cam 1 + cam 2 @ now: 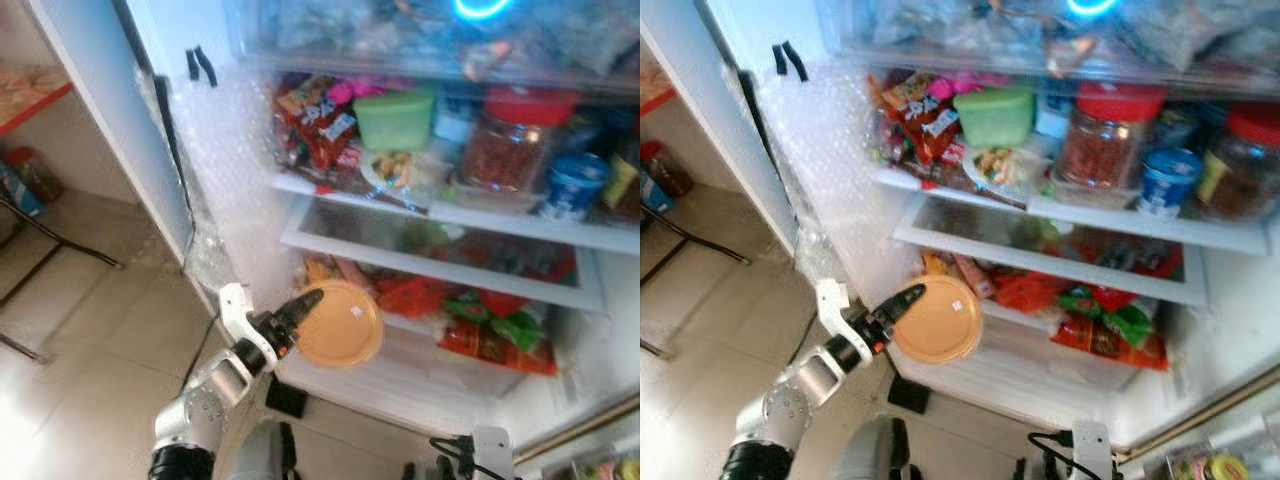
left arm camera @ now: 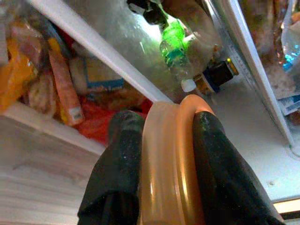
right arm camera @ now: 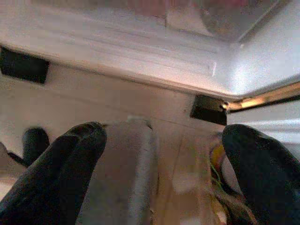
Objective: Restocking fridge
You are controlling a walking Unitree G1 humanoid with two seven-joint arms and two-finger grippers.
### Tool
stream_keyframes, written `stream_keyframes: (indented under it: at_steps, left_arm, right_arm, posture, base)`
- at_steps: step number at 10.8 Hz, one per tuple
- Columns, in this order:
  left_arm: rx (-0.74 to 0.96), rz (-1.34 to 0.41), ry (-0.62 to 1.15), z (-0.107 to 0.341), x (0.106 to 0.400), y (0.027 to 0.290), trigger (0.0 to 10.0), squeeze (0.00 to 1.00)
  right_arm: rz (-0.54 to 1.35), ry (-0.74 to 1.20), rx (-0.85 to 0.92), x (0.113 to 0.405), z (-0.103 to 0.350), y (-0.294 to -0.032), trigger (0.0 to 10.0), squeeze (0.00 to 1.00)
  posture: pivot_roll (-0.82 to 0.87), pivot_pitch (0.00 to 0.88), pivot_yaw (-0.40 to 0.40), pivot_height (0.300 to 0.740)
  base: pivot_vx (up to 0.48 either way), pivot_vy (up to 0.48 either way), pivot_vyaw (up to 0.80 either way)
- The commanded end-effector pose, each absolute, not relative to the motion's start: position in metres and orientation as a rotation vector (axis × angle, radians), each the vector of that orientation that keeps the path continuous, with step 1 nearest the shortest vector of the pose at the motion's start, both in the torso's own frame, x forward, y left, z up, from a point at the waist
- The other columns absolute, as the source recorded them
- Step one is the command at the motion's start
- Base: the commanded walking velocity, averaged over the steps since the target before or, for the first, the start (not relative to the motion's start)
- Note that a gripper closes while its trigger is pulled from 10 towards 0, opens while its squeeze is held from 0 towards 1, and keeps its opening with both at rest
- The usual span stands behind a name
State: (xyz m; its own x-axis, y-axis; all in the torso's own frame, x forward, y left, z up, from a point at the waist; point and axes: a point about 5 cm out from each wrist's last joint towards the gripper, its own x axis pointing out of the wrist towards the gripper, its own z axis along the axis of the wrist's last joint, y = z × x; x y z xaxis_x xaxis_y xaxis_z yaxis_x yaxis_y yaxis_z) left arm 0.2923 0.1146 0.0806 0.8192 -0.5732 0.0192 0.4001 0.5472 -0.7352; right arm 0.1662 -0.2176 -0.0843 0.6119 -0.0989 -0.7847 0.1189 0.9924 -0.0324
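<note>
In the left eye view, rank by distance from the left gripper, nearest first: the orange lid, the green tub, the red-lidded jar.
1. Orange lid, clamped in the left gripper, low before the fridge.
2. Green tub, upper shelf, above the gripper.
3. Red-lidded jar, same shelf, further right.

Orange round lid (image 1: 340, 324) at centre; black gripper fingers (image 2: 117, 173); pale green tub (image 1: 394, 119) at 12 o'clock; red-lidded jar (image 1: 515, 140) at 2 o'clock; white fridge (image 1: 230, 150).

Our left hand (image 1: 305, 308) grips a tan disc (image 1: 340, 324) before the open fridge's bottom bin (image 1: 430, 345), which is crammed with red and green packets (image 1: 490, 325). The middle shelf (image 1: 450, 215) is packed with jars (image 1: 515, 140) and a green tub (image 1: 393, 120). Open floor (image 1: 90, 330) lies to our left.
</note>
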Motion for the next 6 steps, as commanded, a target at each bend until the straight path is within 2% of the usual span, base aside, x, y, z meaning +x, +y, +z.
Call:
stream_keyframes:
  at_steps: [1,6]
  left_arm:
    - [-0.818,-0.594,0.218,0.0835,0.2946,0.1121,10.0,0.00]
    - [-0.816,-0.598,0.225,0.0833,0.2946,0.1114,10.0,0.00]
  right_arm:
    - [-0.122,0.941,0.029,0.1566,-0.0891,-0.2160,10.0,0.00]
    - [-0.121,0.943,0.034,0.1575,-0.0890,-0.2155,10.0,0.00]
  posture:
    - [-0.01,0.064,0.099,0.632]
    - [-0.01,0.081,0.099,0.632]
  base:
    - [0.292,0.000,0.00]
    - [0.312,0.000,0.00]
